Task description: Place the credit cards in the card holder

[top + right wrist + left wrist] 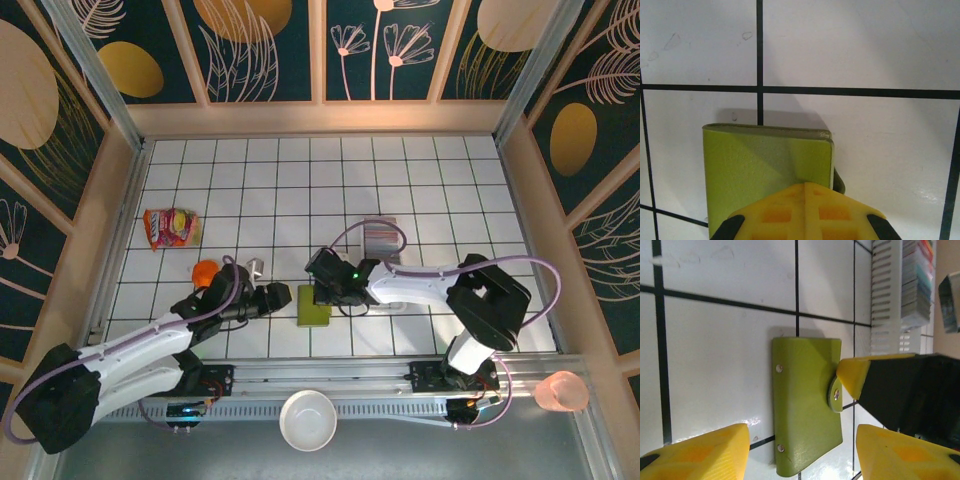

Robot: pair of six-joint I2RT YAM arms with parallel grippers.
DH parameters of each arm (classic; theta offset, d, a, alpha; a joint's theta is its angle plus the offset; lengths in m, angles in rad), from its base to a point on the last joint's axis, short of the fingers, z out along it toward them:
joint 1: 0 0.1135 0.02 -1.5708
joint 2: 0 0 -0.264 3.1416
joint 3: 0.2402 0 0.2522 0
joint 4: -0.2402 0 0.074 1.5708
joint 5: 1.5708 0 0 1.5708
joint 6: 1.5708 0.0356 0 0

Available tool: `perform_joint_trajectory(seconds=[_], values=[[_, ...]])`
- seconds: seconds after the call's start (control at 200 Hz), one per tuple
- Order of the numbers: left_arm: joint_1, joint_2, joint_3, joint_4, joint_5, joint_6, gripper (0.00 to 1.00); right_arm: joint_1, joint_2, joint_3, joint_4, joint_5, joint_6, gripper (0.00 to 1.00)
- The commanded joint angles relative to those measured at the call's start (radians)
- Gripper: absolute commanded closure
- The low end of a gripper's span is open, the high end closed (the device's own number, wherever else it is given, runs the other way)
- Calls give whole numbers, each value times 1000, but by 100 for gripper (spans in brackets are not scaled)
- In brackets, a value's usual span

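Yellow fingertips of the right gripper [805, 195] are sitting closest to the lens, pressed flat together with no gap showing. They are bearing on the near edge of the card holder [760, 165], just beside its snap tab [839, 181]. Whether they are pinching the tab or only touching it, I cannot tell.

From above, the holder is lying flat and folded shut on the white tiled table [200, 170], a little ahead of the arm bases and between the two grippers. The left gripper [800, 455] is hanging over it from the left with its jaws spread wide. One finger is showing on either side of the green cover, and neither seems to be touching it.

Beyond the holder, the credit cards [382, 238] are standing on edge in a row inside a clear slotted tray [885, 290], near the holder but apart from it. No card is lying out of that tray or in the holder.

So the task is looking barely begun: the holder is unopened, and every card is waiting to be drawn out and slipped in.

Farther off, a snack packet [170, 228] is lying at the left, and a white bowl [307, 420] and a pink cup [562, 392] are standing along the near edge.
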Motion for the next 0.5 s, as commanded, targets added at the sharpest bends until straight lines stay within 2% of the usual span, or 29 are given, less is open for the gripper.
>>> perform_joint_trajectory(seconds=[0.0,0.225,0.495], values=[[-17,21,-3,47,7,-29,44,5,24,18,0,53,32,100],[-50,49,-13,83,-4,-47,45,6,47,5,-11,68,56,100],[-74,92,-27,132,-19,-71,48,15,2,-59,-11,89,97,100]])
